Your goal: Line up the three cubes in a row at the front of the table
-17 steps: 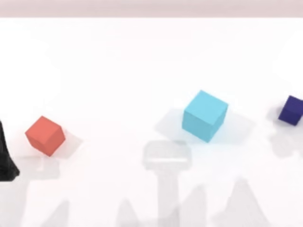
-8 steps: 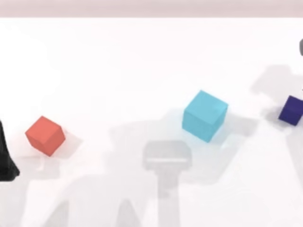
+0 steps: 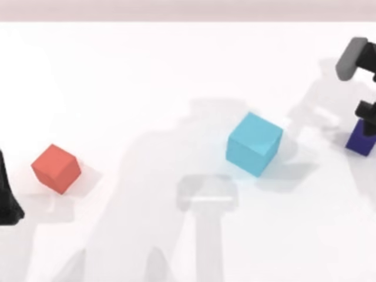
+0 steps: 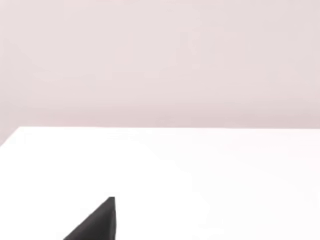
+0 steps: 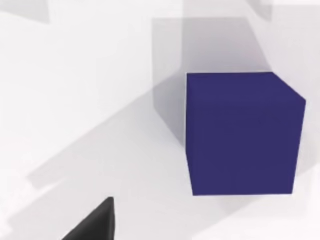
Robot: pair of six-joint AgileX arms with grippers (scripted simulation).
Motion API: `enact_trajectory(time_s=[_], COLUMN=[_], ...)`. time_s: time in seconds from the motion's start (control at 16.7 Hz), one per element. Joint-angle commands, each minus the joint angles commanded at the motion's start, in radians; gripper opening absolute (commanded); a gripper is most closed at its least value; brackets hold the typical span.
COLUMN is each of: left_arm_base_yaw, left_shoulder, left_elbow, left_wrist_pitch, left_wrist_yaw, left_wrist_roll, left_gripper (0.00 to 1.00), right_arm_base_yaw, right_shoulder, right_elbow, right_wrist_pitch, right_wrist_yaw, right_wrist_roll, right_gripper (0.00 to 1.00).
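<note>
The small dark navy-blue cube (image 3: 356, 143) sits at the table's right edge, and my right gripper (image 3: 365, 124) hangs over it, open, with nothing between its fingers. In the right wrist view the navy cube (image 5: 242, 135) lies just ahead of one dark fingertip (image 5: 102, 220). The large light cyan-blue cube (image 3: 254, 143) rests right of centre. The coral-red cube (image 3: 56, 168) stands at the left, close to my parked left gripper (image 3: 7, 194), which is open; one of its fingertips (image 4: 100, 222) shows over bare table.
The glossy white table (image 3: 147, 88) carries a pale pinkish band (image 3: 188, 10) along its far edge. Grey arm shadows fall across the middle and front of the surface.
My right arm has come into the top view from the right edge and now hangs over the navy cube. The three cubes and the left arm have not moved.
</note>
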Motion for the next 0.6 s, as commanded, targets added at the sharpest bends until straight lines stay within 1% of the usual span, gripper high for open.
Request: enact_trajectory(time_s=[0.42,0.6], left_arm_base_yaw=[0.0,0.0], left_shoulder=[0.0,0.0], left_elbow=[0.0,0.0], left_wrist_pitch=[0.0,0.0], left_wrist_yaw=[0.0,0.0], left_wrist_roll=[0.0,0.0], left_gripper=[1.0,1.0], right_arm_base_yaw=[-0.004,0.0], right_shoulder=[0.023,0.046], right_elbow=[0.019,-0.033], right_wrist_pitch=[-0.008,0.062], right_wrist_yaw=[0.0,0.0], right_wrist_roll=[-0.012,-0.012], right_gripper=[1.0,1.0])
